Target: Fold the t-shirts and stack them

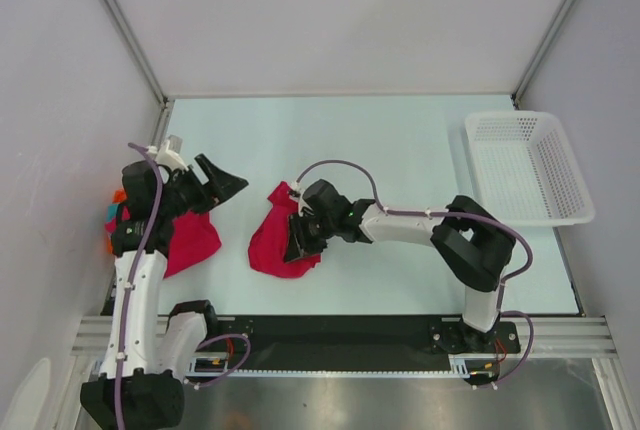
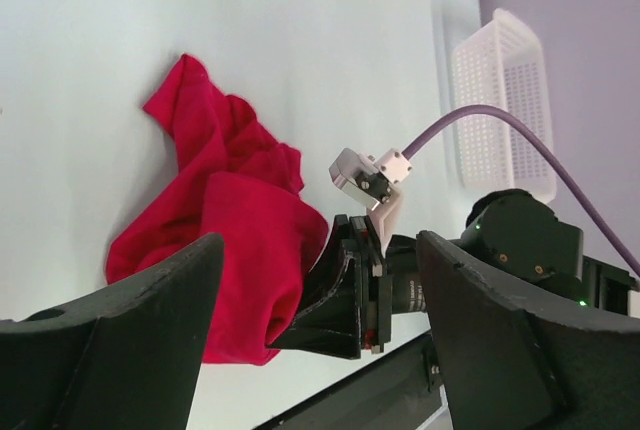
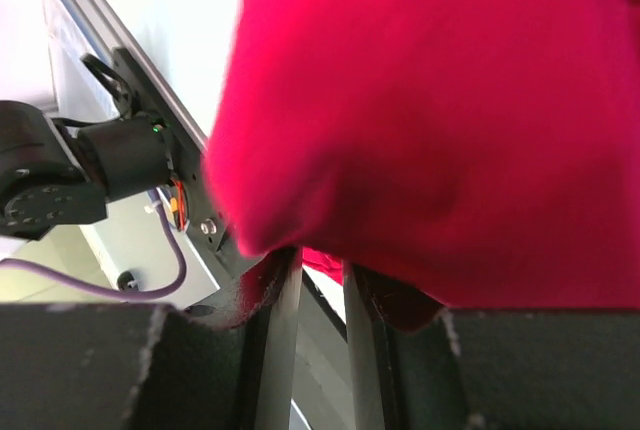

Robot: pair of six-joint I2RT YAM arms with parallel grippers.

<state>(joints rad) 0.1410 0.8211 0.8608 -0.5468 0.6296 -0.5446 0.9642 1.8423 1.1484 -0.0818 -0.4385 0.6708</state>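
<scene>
Two limp, light crimson t-shirts are lying crumpled.
Right gripper (image 1: 300,241) is pinching the centre t-shirt (image 1: 265,250), nearly closed; left gripper (image 1: 225,186) is hovering open and empty by the left t-shirt (image 1: 195,240); hems should grip best.

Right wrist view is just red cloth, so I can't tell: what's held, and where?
The right tool is shut on the red t-shirt, pinching a fold at its near edge. The left tool is open, empty.

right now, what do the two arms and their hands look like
Both arms match: white links with chunky black joints, left arm and right arm. Each ends in a black two-finger hand, left hand and right hand, with broad wedge-shaped fingers. A purple cable loops along each. No readable markings.
</scene>
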